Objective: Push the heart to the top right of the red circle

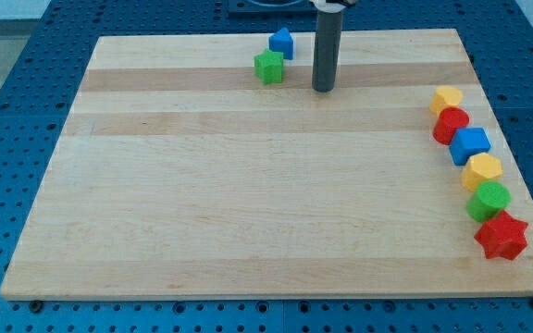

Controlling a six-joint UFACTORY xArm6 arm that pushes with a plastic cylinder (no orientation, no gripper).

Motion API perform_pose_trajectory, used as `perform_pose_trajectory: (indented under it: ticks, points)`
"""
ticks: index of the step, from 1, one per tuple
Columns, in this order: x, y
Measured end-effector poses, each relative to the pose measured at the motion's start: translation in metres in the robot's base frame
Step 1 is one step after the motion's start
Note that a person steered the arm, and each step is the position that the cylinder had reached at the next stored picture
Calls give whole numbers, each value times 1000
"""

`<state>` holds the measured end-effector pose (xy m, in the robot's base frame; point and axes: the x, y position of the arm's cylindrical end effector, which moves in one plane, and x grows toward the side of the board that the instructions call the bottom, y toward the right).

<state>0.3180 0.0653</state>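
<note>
The yellow heart [447,98] lies near the board's right edge, at the top of a column of blocks. It touches the red circle [452,124] just below it. My tip [323,89] rests on the board near the top centre, far to the left of both. It touches no block. A green block [269,67] sits to the left of the tip, and a blue block [282,43] sits above that; they are a star and a triangle.
Below the red circle the column runs down the right edge: a blue cube [471,145], a yellow hexagon [482,171], a green circle [489,200] and a red star [502,236]. The wooden board [248,203] lies on a blue perforated table.
</note>
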Motion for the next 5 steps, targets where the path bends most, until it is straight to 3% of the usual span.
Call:
perform_pose_trajectory:
  ticks: [3,4,5]
  points:
    - [-13,132]
    - [31,164]
    - [48,188]
